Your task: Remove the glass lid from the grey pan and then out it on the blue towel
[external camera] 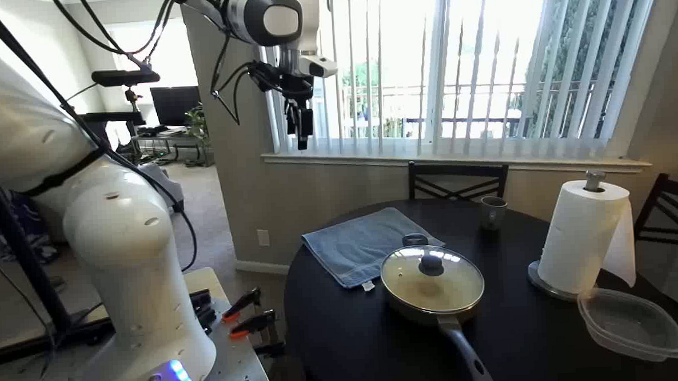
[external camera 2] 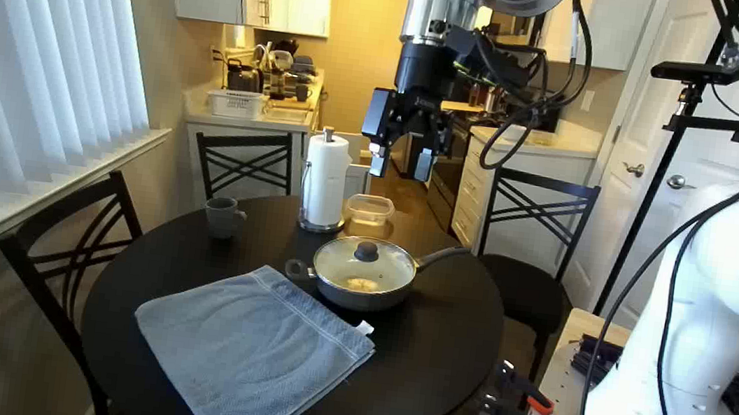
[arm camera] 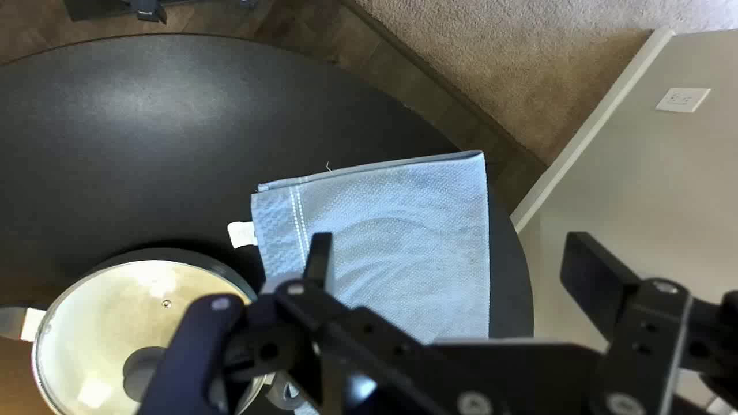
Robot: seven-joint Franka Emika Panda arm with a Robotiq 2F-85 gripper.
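Glass lid (external camera 2: 364, 265) sits on one grey pan (external camera 2: 358, 299), well below the gripper (external camera 2: 401, 165), spread wide and empty. Beside the pan lies one blue towel (external camera 2: 252, 355). Near the table (external camera 2: 441, 343) edge opposite: one paper roll (external camera 2: 325, 184), one plastic container (external camera 2: 369, 211); near the window (external camera: 396, 68) edge, one mug (external camera 2: 222, 219).

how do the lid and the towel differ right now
The lid is round; the towel is roughly square. The lid is clear glass with a dark knob; the towel is opaque blue cloth with a white tag. The lid sits on the pan; the towel lies folded on the table. What they share: the open gripper holds neither.
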